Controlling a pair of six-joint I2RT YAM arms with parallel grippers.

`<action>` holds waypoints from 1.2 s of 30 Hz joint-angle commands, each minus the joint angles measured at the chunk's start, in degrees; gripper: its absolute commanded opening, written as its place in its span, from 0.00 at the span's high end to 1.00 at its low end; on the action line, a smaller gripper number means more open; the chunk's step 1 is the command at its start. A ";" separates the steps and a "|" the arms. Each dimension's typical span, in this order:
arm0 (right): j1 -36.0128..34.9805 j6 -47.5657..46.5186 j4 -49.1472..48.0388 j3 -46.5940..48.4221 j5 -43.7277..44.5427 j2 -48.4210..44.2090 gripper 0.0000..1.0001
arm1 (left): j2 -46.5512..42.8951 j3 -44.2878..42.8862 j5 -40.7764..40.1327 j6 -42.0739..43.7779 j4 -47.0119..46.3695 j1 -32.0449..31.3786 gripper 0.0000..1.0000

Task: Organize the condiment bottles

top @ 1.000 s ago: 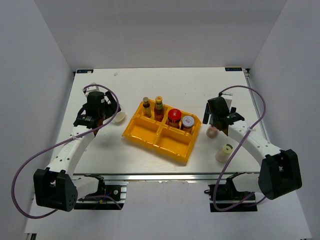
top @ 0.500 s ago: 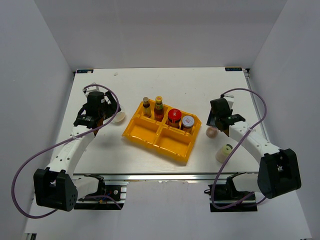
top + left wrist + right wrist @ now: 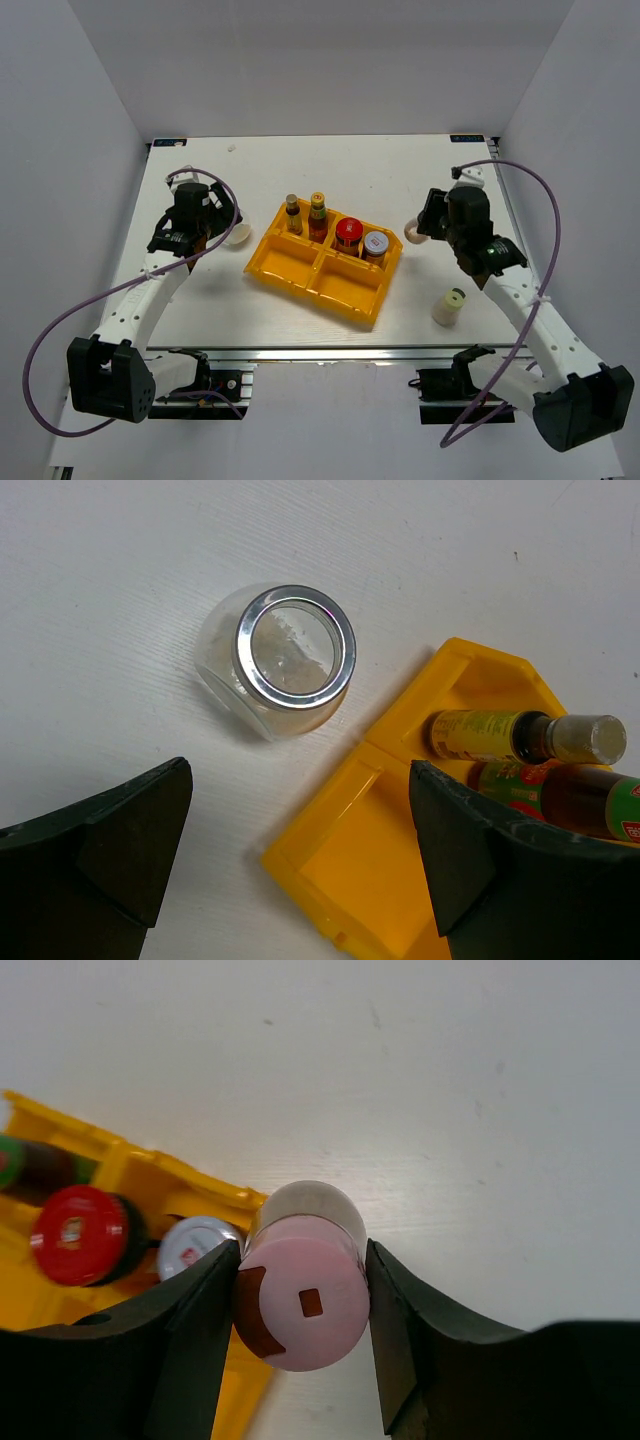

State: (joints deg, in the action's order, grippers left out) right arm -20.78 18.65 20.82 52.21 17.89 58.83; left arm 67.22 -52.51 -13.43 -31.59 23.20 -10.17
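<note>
Where the right wrist view looks down its own fingers, the pink-capped bottle is seen clamped between the two pads of the right gripper, cap towards the lens. A small brown square is printed at the cap's centre, but no lettering can be read. Just beside it, the silver-lidded jar and the red-capped jar are shown in the yellow tray, each lid bearing an emblem too fine to be read.

The two slim bottles are only clipped by that view. In the left wrist view their yellow and green-and-red labels are shown, the print too small to be made out. There the clear glass jar, silver-ringed at the mouth, is seen on the table just off the tray's corner. The left gripper is held wide open short of it, apart from it.

Only by the top camera is the pale-yellow-capped bottle shown, standing alone to the right of the tray's near corner.

Compared with a second earlier, the pink-capped bottle has been carried from the table beside the tray's right side to a place off its far right corner. The right jaws have been closed on it, and the left arm has not been moved.
</note>
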 commanded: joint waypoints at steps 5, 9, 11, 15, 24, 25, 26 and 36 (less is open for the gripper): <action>-13.30 -8.98 -8.25 6.41 -12.18 -1.44 0.87 | -1.48 1.01 0.86 -0.40 -1.32 0.33 0.02; -22.28 -12.15 -9.22 7.56 -16.82 0.66 0.87 | -1.48 0.92 0.69 -0.40 -0.97 0.33 0.02; -25.36 -13.20 -9.22 7.91 -19.36 1.99 0.87 | -1.39 1.01 0.69 -0.40 -0.97 0.33 0.02; -29.75 -13.91 -10.10 7.56 -18.16 6.82 0.86 | -1.57 1.27 0.77 -0.57 -1.14 0.33 0.02; -33.28 -12.86 -6.06 9.76 -8.66 16.93 0.87 | -1.39 1.53 0.60 -0.49 -1.23 0.33 0.02; -33.28 -12.77 -5.79 9.84 -8.31 17.46 0.87 | -1.30 1.53 0.60 -0.40 -1.14 0.42 0.02; -33.28 -12.68 -5.79 9.85 -8.31 18.42 0.87 | -1.13 1.53 0.43 -0.49 -1.05 0.33 0.02; -33.28 -12.68 -6.84 10.63 -9.89 26.42 0.84 | -0.86 1.45 0.07 -0.40 -0.96 0.33 0.02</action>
State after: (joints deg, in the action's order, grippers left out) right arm -53.76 5.82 15.25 59.94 7.97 83.85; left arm 67.22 -51.24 -13.02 -31.97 22.41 -10.17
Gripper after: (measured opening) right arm 0.557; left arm 0.982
